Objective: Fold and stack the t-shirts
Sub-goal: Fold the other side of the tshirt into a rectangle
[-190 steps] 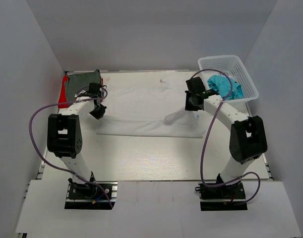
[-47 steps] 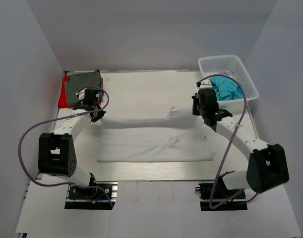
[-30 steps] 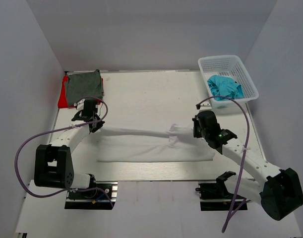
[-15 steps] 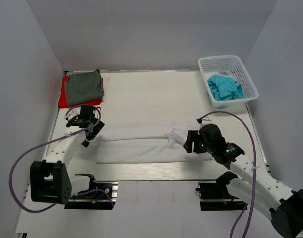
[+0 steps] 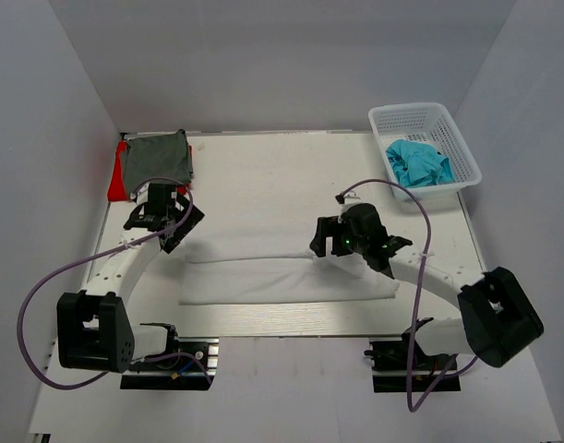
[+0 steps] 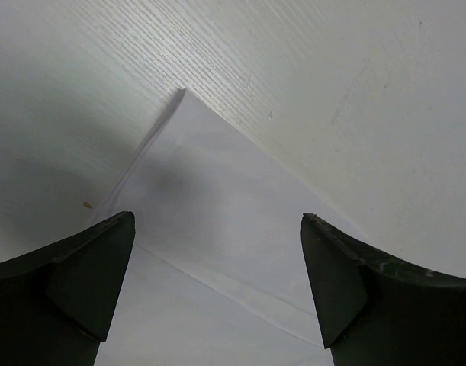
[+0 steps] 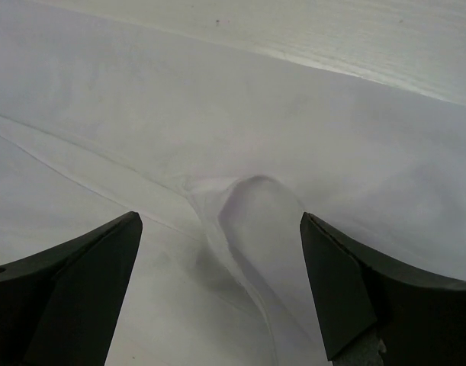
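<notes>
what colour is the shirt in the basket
Teal. The shirt in the basket shows best in the top external view.

Nothing legible anywhere. The white t-shirt (image 5: 263, 277) on the near middle of the table (image 5: 263, 175) shows plain cloth (the wrist views, close on it, give only folds and seams), and the mesh basket (image 5: 420, 108) at far right bears no readable mark.

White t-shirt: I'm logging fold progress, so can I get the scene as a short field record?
white t-shirt: flat on table, long band, small pucker midway
left gripper: open, over the shirt's left corner
right gripper: open, over the pucker
dark grey t-shirt: folded, atop red t-shirt, far left
teal t-shirt: crumpled in basket
</notes>
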Action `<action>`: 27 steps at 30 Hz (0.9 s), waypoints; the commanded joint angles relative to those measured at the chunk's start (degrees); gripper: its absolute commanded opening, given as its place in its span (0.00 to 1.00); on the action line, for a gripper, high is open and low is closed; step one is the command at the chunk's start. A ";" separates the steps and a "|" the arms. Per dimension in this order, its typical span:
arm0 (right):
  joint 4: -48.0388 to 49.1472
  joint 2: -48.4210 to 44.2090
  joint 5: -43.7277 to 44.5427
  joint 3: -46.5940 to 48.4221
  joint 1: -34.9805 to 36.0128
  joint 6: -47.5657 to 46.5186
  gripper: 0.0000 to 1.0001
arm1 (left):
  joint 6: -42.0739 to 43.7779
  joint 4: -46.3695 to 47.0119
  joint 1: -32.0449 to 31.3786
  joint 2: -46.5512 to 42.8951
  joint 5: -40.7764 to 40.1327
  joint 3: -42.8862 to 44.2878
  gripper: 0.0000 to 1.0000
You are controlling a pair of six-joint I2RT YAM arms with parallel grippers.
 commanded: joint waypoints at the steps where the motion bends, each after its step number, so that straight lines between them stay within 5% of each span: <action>1: 7.22 3.92 -5.67 2.19 -0.12 0.14 0.90 | 2.08 3.03 -0.08 0.78 4.33 -0.06 1.00; 9: 0.11 1.92 -18.94 -2.88 3.39 0.05 0.90 | 2.78 1.80 -0.08 0.61 0.47 0.11 1.00; 14: -3.42 -6.25 -19.83 -7.63 6.91 1.73 0.90 | 2.78 3.81 -0.08 -0.54 0.46 -1.21 1.00; 20: -7.64 -11.88 -16.41 -8.62 7.09 0.32 0.90 | 4.00 2.51 -0.08 0.08 -0.06 -0.07 1.00; 27: -2.28 -13.48 -0.41 -3.44 6.30 -0.47 0.90 | 5.24 3.56 -0.08 1.13 2.40 -0.06 1.00</action>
